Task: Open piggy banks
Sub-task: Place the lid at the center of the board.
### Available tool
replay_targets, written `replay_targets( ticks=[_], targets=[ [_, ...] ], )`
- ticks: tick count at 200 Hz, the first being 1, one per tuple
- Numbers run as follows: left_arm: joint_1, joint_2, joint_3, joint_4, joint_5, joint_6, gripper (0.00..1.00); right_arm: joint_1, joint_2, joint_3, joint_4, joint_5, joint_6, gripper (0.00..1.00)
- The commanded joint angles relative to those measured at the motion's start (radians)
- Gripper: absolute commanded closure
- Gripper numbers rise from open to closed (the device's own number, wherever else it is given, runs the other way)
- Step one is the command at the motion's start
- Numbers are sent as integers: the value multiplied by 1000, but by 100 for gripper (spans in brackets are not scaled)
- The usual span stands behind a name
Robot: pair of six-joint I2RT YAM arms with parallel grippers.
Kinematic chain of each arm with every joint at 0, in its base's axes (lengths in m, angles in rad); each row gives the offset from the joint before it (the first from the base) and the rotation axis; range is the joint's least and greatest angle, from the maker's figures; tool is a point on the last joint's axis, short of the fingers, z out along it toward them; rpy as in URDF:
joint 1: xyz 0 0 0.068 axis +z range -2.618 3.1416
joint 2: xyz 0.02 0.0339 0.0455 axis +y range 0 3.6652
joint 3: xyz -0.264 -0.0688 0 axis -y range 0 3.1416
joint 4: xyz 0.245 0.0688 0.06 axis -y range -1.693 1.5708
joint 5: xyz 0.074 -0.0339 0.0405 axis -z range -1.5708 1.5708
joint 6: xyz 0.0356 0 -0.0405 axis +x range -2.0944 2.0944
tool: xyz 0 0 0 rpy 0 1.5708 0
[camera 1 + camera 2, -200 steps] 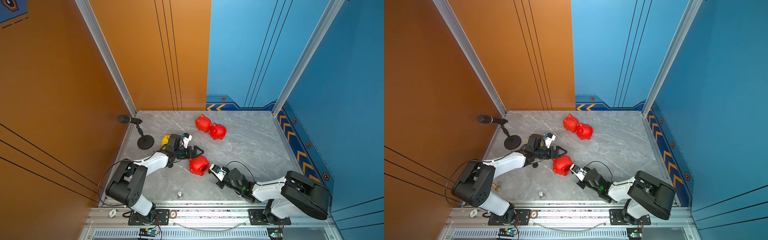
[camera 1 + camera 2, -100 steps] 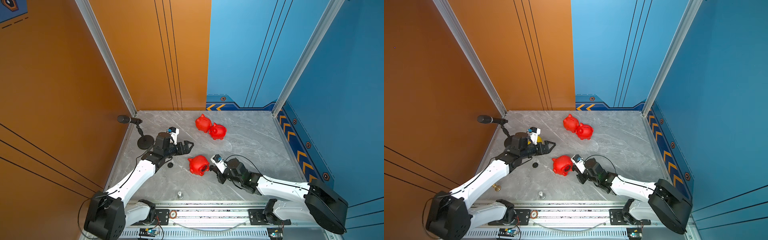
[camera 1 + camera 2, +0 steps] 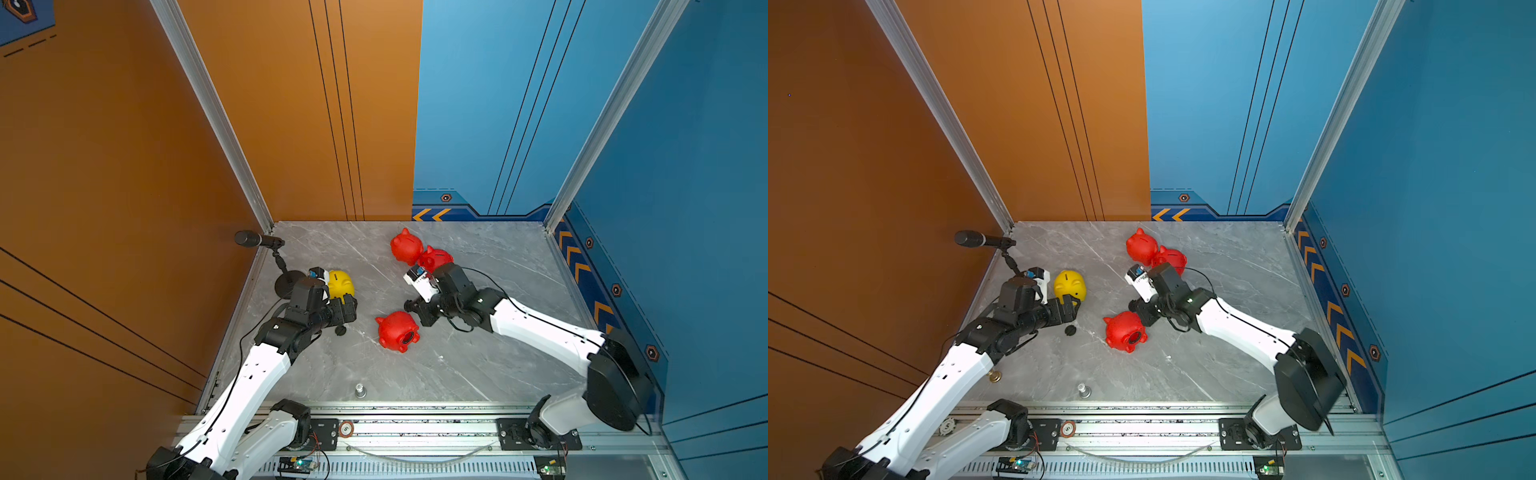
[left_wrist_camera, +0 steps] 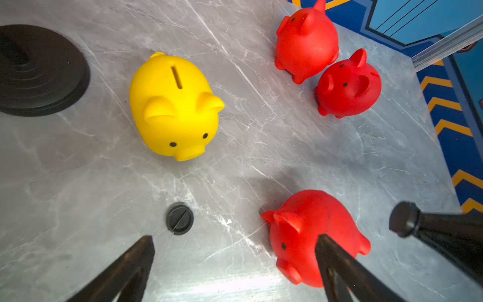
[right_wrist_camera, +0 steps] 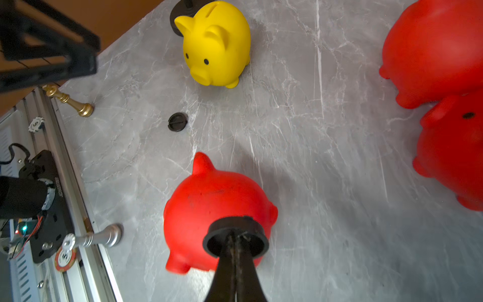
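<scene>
A round black plug [image 5: 222,230] with a raised rim is pinched between the clenched black fingers [image 5: 235,277] of the right end effector [image 5: 235,239]. Just past that tip, apart from the plug in the left wrist view, a glossy toppled red piggy bank [image 3: 398,331] lies on its side on the grey, white-veined bench [image 3: 478,365]. A round dark hole shows in its underside. Farther ahead of the tip a second black plug [image 5: 177,121], a flat disc crossed by a slot, lies loose on the bench. Beyond it a smooth yellow piggy bank [image 5: 217,44] stands upright, with pointed ears and a coin slot in its back. Behind the right end effector, close to its wrist, a second red piggy bank [image 3: 435,257] and a third red piggy bank [image 3: 406,246] are found touching each other.

The left end effector [image 4: 234,238] is released, its tapered black fingers [image 4: 125,266] spread wide with only bench between them. The second black plug lies just ahead of one finger; the toppled red piggy bank is partly covered by the other in the left wrist view. The yellow piggy bank sits farther ahead, near the ribbed round base of a microphone stand [image 4: 39,70].
</scene>
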Motion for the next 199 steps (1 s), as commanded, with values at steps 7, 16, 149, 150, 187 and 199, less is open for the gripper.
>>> replay_targets(
  ticks=[7, 16, 149, 150, 187, 199],
  targets=[
    [9, -74, 31, -147, -67, 53, 2, 1, 222, 249, -266, -41, -69, 100],
    [9, -96, 26, -160, -68, 60, 2, 4, 297, 340, -321, -55, -83, 100],
    [12, -197, 14, -191, -23, 66, 2, 92, 804, 923, -597, 1, -81, 86],
    [12, -196, 13, -189, -21, 65, 2, 91, 804, 924, -597, 2, -80, 85],
    [12, -160, 3, -147, 88, 42, 2, 76, 771, 932, -594, 21, -79, 53],
    [13, -135, 2, -132, 140, 32, 2, 60, 748, 922, -590, 18, -72, 47]
  ],
)
